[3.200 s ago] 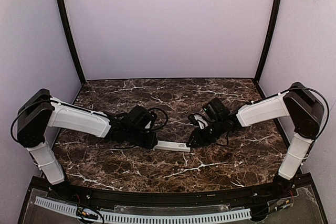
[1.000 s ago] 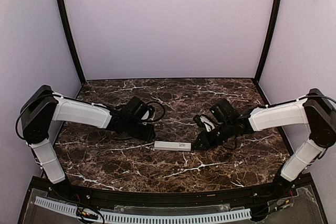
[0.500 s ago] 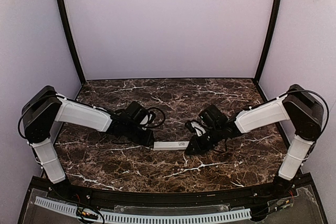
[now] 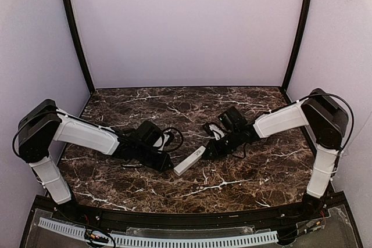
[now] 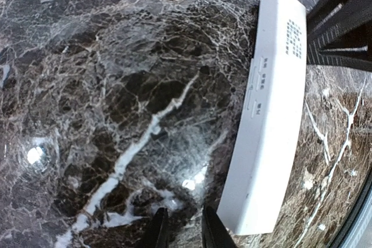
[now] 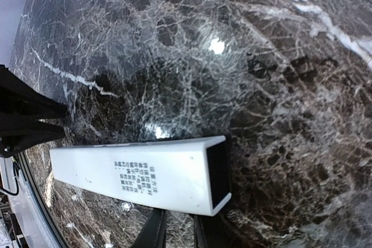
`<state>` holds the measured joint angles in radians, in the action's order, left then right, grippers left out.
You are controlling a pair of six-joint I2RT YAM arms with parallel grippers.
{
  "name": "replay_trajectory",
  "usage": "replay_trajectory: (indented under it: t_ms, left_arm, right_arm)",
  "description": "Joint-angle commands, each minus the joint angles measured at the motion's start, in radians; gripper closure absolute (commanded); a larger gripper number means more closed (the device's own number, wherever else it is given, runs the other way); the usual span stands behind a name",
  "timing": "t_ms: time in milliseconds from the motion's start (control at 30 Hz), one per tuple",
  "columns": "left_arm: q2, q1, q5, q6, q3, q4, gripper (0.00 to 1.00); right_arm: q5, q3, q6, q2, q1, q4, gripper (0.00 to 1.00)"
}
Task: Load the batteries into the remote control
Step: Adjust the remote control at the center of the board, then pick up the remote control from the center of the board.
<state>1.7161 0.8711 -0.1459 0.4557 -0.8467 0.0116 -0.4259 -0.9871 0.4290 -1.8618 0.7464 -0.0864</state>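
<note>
The remote (image 4: 189, 161) lies flat on the table (image 4: 174, 105), slanted, with a tool at each end; its nearer end sits just beside the left tool (image 4: 167, 165), and its farther end sits just in front of the right tool (image 4: 207, 151).

Left tool: fingers (image 5: 158, 232) drawn almost shut with only a slit between them and nothing in it; the remote runs away ahead and to the right of them, beside the pair rather than between; whether it touches I cannot tell.

Right tool: fingers (image 6: 152, 232) likewise nearly closed and empty; the remote lies crosswise just ahead of them, label side up, its dark hollow end off to their right.

The placing looks deliberate; narrowed fingers suit nudging more than grasping, and a tool at either end lets one push while the other checks the swing; the slant probably comes from such steering. The hollow end is likely where the cells go, so turning it toward the right tool would make sense.

No batteries show in any view; whether any sit inside the hollow I cannot tell; loading seems not yet begun.
</note>
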Motion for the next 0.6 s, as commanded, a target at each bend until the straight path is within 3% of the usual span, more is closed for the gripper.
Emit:
replay_trajectory:
  t_ms: [0,100,167,333,567]
  left_arm:
    - [-0.049,0.008,-0.004,0.004,0.021,-0.008,0.79]
    - [-0.11,0.009,0.07,0.009,0.042,-0.003,0.76]
    - [-0.154,0.008,0.108,0.002,0.051,-0.003,0.67]
    - [-0.199,0.019,0.069,-0.031,0.048,-0.007,0.52]
    - [-0.091,0.113,0.101,-0.071,-0.073,0.059,0.41]
  right_arm:
    - [0.007,-0.048,-0.046,-0.034,-0.021,-0.021,0.84]
    - [0.0,-0.068,-0.053,-0.039,-0.028,-0.021,0.82]
    - [-0.01,-0.073,-0.058,-0.027,-0.036,-0.021,0.81]
    - [-0.009,-0.031,-0.062,0.081,-0.055,-0.021,0.74]
    - [0.068,0.039,-0.077,0.313,-0.077,-0.014,0.42]
